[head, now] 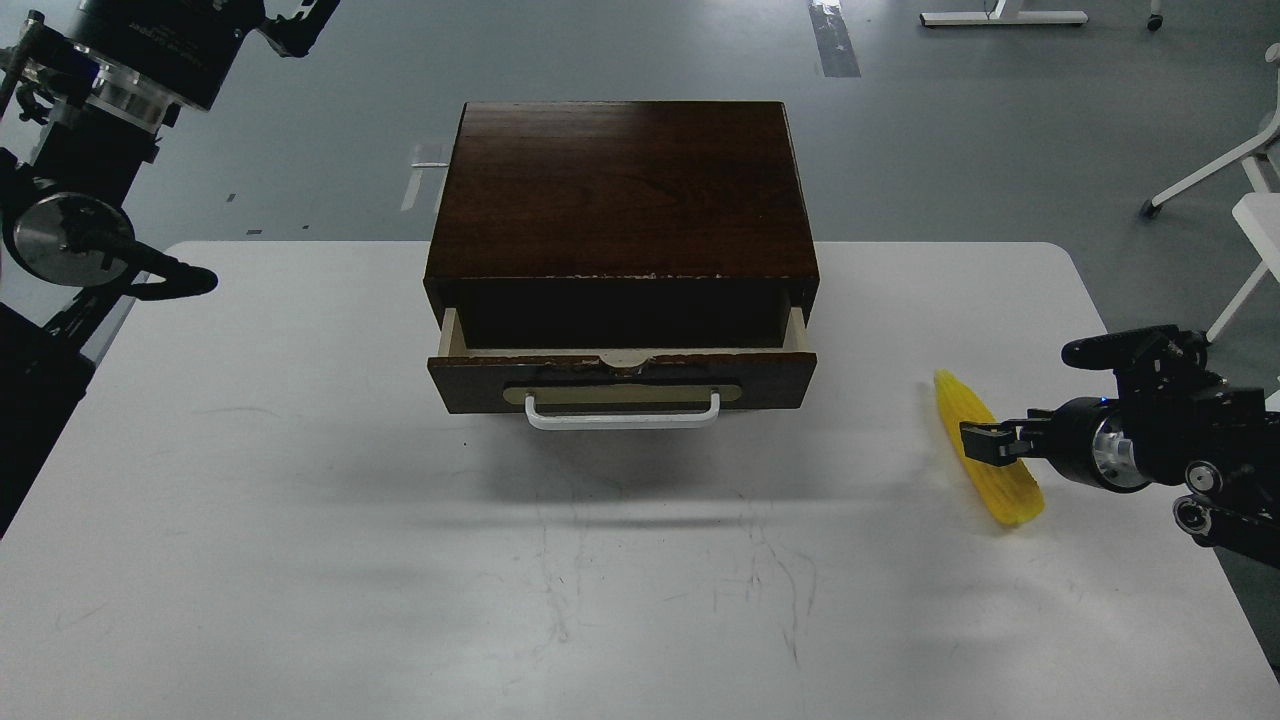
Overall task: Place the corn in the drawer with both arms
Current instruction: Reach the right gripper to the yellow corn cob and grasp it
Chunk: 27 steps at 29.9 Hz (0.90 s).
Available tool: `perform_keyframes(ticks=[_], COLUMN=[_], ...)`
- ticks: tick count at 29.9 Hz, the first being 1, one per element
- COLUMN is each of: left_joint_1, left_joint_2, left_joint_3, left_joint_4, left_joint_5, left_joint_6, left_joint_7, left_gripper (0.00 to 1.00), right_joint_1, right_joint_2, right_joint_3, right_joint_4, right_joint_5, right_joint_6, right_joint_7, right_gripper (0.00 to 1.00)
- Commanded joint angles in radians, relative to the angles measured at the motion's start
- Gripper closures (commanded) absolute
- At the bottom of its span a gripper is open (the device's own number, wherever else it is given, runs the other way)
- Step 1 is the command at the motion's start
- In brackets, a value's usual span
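Note:
The corn (1008, 492), a bright yellow cob, lies on the white table (300, 500) at the right, tip pointing away from me. My right gripper (985, 443) reaches in from the right and sits across the cob's middle; I cannot tell whether its fingers are closed on it. The drawer (620, 385) with its white bar handle (622, 412) is pulled out a little from the dark wooden box (620, 190); its inside is dark. My left gripper (300, 22) is raised at the top left, far from the drawer, partly cut off by the view's edge.
The box stands at the table's back middle. The left arm's thick joints (70, 240) hang over the table's left edge. White chair legs (1210, 170) stand on the grey floor beyond the right side.

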Motion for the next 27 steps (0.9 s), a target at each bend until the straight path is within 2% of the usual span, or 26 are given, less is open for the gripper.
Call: perform_keyframes(ticks=[1,3,5,7,10,22,25,27], left_joint_1=[0.006,0.008,0.008,0.008,0.008,0.011,0.011,0.011], left_joint_2=[0.000,0.000,0.000,-0.002,-0.002,0.017,0.020,0.023], left_joint_3=[0.000,0.000,0.000,0.000,0.000,0.002,0.000,0.000], left_joint_4=[0.000,0.000,0.000,0.000,0.000,0.000,0.000,0.000], left_joint_5=[0.000,0.000,0.000,0.000,0.000,0.000,0.000,0.000], left_joint_6=[0.000,0.000,0.000,0.000,0.000,0.000,0.000,0.000], left_joint_7=[-0.003,-0.003,-0.003,-0.003,-0.003,-0.006,-0.011,-0.009], left_gripper=[0.02,0.02,0.02,0.02,0.02,0.02,0.02,0.02], right_joint_1=[-0.024,-0.025,-0.025,-0.025,-0.028,-0.053,-0.053,-0.053], right_joint_2=[-0.001,-0.002,-0.005,-0.007,-0.007,-0.016,-0.017,-0.028], right_joint_3=[-0.003,-0.002,0.001,0.001,0.000,0.001,0.001,0.003], right_joint_4=[0.000,0.000,0.000,0.001,0.003,0.015,0.017,0.029], right_joint_5=[-0.001,-0.001,0.002,0.004,0.004,0.008,0.008,0.011], right_joint_6=[-0.059,-0.078,-0.087,-0.087,-0.087,-0.089,-0.089,-0.089], right_joint_7=[-0.002,-0.002,-0.004,-0.004,-0.007,-0.007,-0.007,-0.008], right_gripper=[0.29,0.30,0.35,0.48,0.57,0.58,0.70,0.91])
